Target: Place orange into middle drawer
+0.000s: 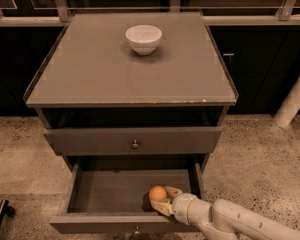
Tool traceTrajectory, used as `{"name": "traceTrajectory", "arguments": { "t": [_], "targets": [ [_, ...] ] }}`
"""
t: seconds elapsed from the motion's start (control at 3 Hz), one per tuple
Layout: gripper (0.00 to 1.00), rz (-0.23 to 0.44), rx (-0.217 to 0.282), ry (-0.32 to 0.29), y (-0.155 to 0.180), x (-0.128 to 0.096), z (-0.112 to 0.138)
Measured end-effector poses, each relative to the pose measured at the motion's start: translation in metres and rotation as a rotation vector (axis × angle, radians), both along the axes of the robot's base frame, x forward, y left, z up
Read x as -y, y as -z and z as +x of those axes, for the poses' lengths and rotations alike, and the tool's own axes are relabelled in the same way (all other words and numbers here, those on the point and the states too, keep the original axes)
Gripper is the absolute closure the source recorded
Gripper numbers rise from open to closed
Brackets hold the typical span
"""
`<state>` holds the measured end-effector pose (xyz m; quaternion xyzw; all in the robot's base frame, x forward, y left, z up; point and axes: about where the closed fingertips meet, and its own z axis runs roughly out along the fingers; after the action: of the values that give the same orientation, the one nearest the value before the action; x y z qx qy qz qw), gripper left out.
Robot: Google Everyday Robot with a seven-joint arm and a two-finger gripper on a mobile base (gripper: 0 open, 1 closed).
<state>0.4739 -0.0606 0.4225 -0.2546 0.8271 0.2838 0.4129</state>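
The orange [158, 193] is small and round, low inside the open middle drawer [105, 221], toward its front right. My gripper [161, 200] reaches in from the lower right on a white arm and is opening around the orange, with tan fingers [172, 190] on its right and underside. The drawer is pulled out and its grey floor shows to the left of the orange. I cannot tell whether the orange touches the drawer floor.
The shut grey drawer front [135, 140] with a small knob sits above the open one. A white bowl [143, 38] stands at the back of the cabinet top [100, 79]. Speckled floor surrounds the cabinet; a white post [295, 99] stands at right.
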Motion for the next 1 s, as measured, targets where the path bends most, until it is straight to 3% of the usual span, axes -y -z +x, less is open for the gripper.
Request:
{"name": "traceTrajectory", "arguments": {
  "t": [1.0],
  "targets": [
    [0.13,0.0,0.0,0.0,0.0,-0.0001,0.0]
  ]
}}
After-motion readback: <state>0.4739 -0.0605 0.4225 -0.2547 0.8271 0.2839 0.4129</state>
